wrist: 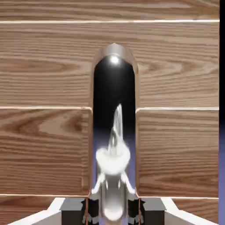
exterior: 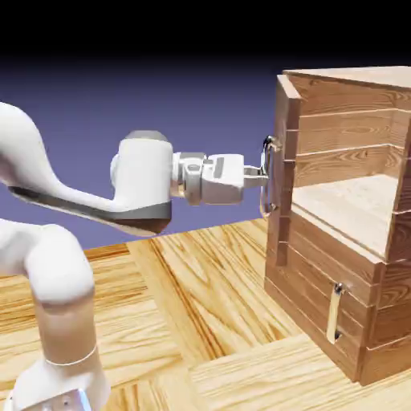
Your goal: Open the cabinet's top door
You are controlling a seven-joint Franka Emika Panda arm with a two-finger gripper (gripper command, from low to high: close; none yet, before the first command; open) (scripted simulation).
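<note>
Exterior: top door [exterior: 283, 168] swung wide, edge-on, at the cabinet's [exterior: 325, 281] near-left side, upper compartment exposed. Hand [exterior: 263, 178] at its handle [exterior: 270, 172], likely to steer the swing.

Hand view: fingertips clamped on the bar from both sides, presumably so it can't slip.

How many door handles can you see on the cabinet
2: a long silver bar handle on the open upper plank door, and a shorter metal bar handle on the lower plank panel.
</note>
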